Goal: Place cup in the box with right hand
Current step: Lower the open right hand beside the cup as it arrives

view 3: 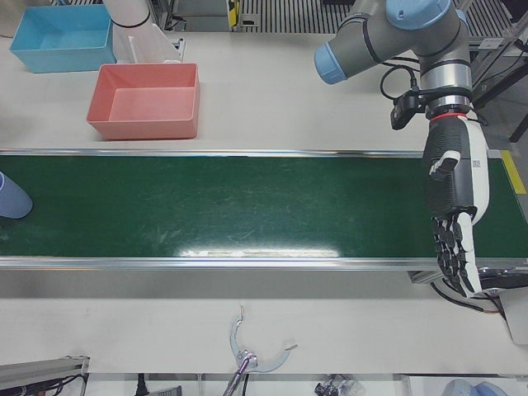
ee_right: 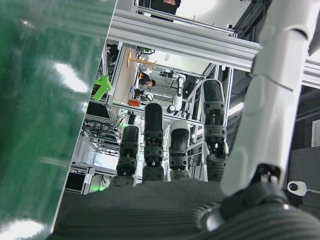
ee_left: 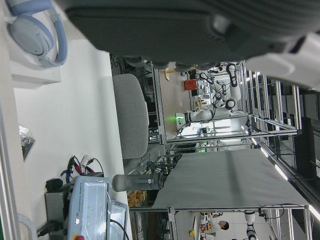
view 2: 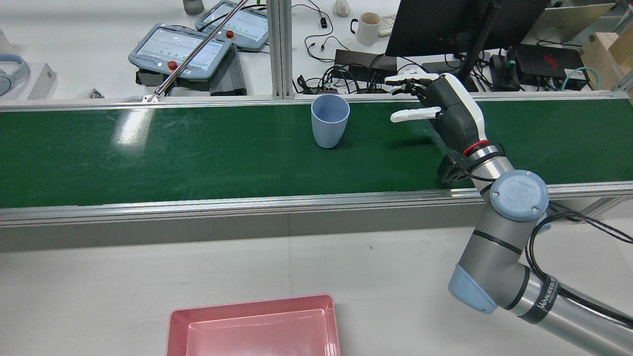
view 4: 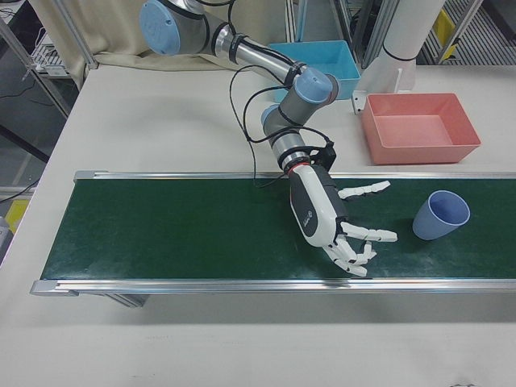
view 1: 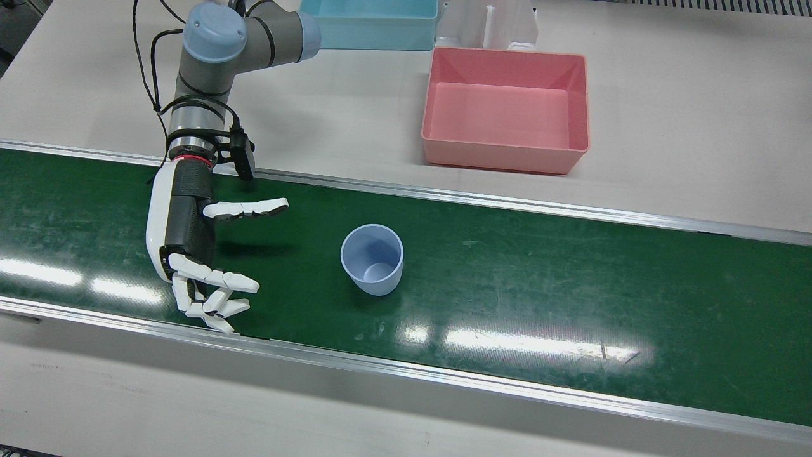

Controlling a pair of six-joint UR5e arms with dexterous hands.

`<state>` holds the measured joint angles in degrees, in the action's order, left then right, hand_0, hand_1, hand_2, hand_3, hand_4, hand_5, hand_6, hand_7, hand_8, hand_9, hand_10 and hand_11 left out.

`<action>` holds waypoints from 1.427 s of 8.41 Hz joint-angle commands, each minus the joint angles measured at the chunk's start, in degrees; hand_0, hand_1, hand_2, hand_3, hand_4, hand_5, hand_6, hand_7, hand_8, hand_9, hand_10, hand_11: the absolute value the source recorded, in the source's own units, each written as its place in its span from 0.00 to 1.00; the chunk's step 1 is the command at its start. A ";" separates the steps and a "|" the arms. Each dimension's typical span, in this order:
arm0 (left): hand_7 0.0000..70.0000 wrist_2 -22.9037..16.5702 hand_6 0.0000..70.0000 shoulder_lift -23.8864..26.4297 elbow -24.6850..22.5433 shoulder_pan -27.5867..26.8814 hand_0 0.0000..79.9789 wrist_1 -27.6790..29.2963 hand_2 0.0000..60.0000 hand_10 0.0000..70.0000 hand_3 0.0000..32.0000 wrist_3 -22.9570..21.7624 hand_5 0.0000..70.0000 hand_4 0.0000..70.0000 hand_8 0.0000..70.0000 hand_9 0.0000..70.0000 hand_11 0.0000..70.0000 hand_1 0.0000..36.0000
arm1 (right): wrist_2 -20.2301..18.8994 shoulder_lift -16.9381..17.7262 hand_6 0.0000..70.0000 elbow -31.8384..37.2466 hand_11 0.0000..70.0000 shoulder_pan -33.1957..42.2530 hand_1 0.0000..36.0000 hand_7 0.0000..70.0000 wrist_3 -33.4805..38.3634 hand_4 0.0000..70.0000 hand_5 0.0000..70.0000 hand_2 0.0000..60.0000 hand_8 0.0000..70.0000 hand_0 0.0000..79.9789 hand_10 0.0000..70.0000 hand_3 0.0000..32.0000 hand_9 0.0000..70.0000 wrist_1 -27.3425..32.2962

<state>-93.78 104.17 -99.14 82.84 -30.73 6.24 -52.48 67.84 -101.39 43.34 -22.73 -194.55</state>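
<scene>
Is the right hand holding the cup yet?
No, the right hand hangs open over the belt, apart from the upright cup.

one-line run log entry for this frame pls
phase: approach | right hand: open, beside cup, no contact | cup: upright on belt | pink box: empty

The right arm's [view 2: 514,237] round joint cap [view 2: 519,195] carries a "UR" logo (embossed), and a black band [view 2: 544,296] near its elbow bears lettering too blurred to read.

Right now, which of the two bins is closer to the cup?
The pink bin: it sits just across the belt's rail from the blue cup. The light blue bin lies farther back, by the pedestal.
</scene>
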 commanded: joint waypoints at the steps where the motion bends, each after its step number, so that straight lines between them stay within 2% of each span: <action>1: 0.00 0.00 0.00 -0.02 0.00 -0.05 0.00 -0.03 0.00 0.00 0.00 0.00 0.00 0.00 0.00 0.00 0.00 0.00 | 1.68 -1.39 0.24 0.66 0.31 -2.38 0.52 1.00 -1.34 0.52 0.13 0.00 0.42 0.72 0.21 0.00 0.59 -0.13; 3: 0.00 0.00 0.00 0.07 0.00 -0.05 0.00 -0.03 0.00 0.00 0.00 0.00 0.00 0.00 0.00 0.00 0.00 0.00 | 1.76 -1.48 0.24 0.67 0.29 -2.56 0.47 1.00 -2.05 0.50 0.13 0.00 0.41 0.71 0.19 0.00 0.59 -0.47; 4: 0.00 0.00 0.00 -0.02 0.00 0.04 0.00 0.06 0.00 0.00 0.00 0.00 0.00 0.00 0.00 0.00 0.00 0.00 | 1.76 -1.48 0.23 0.66 0.28 -2.56 0.42 1.00 -2.05 0.50 0.12 0.00 0.41 0.69 0.18 0.00 0.58 -0.56; 5: 0.00 0.00 0.00 -0.02 0.00 0.04 0.00 0.06 0.00 0.00 0.00 0.00 0.00 0.00 0.00 0.00 0.00 0.00 | 1.76 -2.00 0.23 0.58 0.25 -2.56 0.31 1.00 -2.05 0.51 0.10 0.00 0.40 0.65 0.17 0.00 0.58 -2.13; 6: 0.00 0.00 0.00 -0.02 0.00 -0.05 0.00 0.06 0.00 0.00 0.00 0.00 0.00 0.00 0.00 0.00 0.00 0.00 | 1.76 -2.97 0.23 0.58 0.24 -2.56 0.30 1.00 -1.96 0.52 0.10 0.00 0.40 0.64 0.16 0.00 0.58 -4.24; 7: 0.00 0.00 0.00 -0.02 0.00 -0.05 0.00 0.06 0.00 0.00 0.00 0.00 0.00 0.00 0.00 0.00 0.00 0.00 | 3.24 -3.24 0.23 0.75 0.23 -2.56 0.34 1.00 -2.05 0.53 0.10 0.00 0.39 0.66 0.16 0.00 0.58 -4.34; 8: 0.00 -0.09 0.00 0.07 0.09 -0.05 0.00 0.06 0.00 0.00 0.00 0.00 0.00 0.00 0.00 0.00 0.00 0.00 | 4.30 -3.33 0.22 0.84 0.23 -2.56 0.33 1.00 -2.05 0.52 0.10 0.00 0.39 0.66 0.15 0.01 0.58 -4.26; 10: 0.00 -0.09 0.00 -0.02 0.09 0.04 0.00 0.06 0.00 0.00 0.00 0.00 0.00 0.00 0.00 0.00 0.00 0.00 | 4.40 -3.33 0.22 2.51 0.25 -3.26 0.29 1.00 -1.96 0.50 0.10 0.00 0.39 0.64 0.17 0.04 0.57 -3.82; 11: 0.00 0.00 0.00 -0.02 0.09 -0.05 0.00 0.06 0.00 0.00 0.00 0.00 0.00 0.00 0.00 0.00 0.00 0.00 | 4.49 -3.33 0.23 2.51 0.27 -3.61 0.30 1.00 -2.05 0.50 0.10 0.00 0.39 0.65 0.19 0.01 0.58 -3.82; 12: 0.00 -0.09 0.00 -0.02 0.09 -0.05 0.00 0.06 0.00 0.00 0.00 0.00 0.00 0.00 0.00 0.00 0.00 0.00 | 4.49 -3.59 0.22 2.51 0.29 -3.79 0.31 1.00 -2.05 0.46 0.10 0.00 0.39 0.65 0.20 0.04 0.57 -3.82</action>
<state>-93.82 104.19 -99.06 82.82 -30.67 6.24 -48.12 64.52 -99.18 40.12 -24.74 -198.43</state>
